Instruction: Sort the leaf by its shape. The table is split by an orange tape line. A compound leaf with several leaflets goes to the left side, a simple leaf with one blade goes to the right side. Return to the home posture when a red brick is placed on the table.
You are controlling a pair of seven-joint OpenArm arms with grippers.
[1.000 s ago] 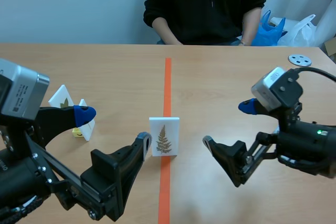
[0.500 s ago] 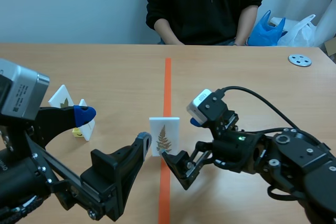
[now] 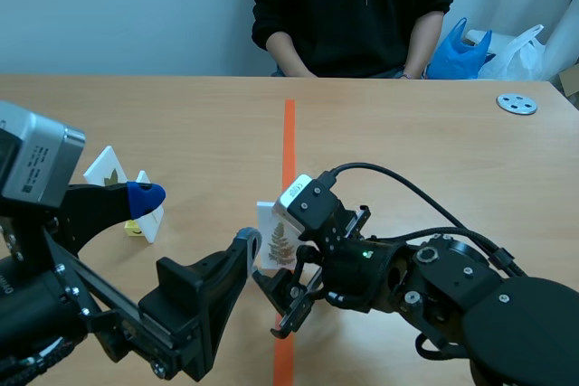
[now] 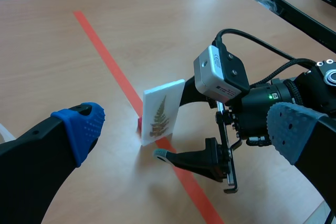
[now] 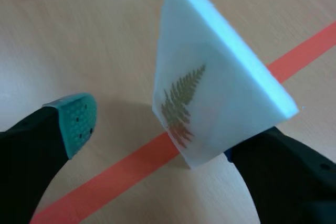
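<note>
A white card printed with a fern-like leaf of several leaflets stands upright on the orange tape line at mid table. My right gripper has come across from the right and is open, one finger on each side of the card. In the right wrist view the card leans between the teal pad and the other finger, which sits against its back edge; a gap shows on the pad side. My left gripper hangs open low at the left, apart from the card.
Two more white cards stand on the left half near my left arm. A person sits across the table. A metal disc lies at the far right, with a blue bag beyond the edge.
My right arm has swung from the right half over to the tape line, bringing its open fingers around the fern card. The left arm and the card have stayed put.
</note>
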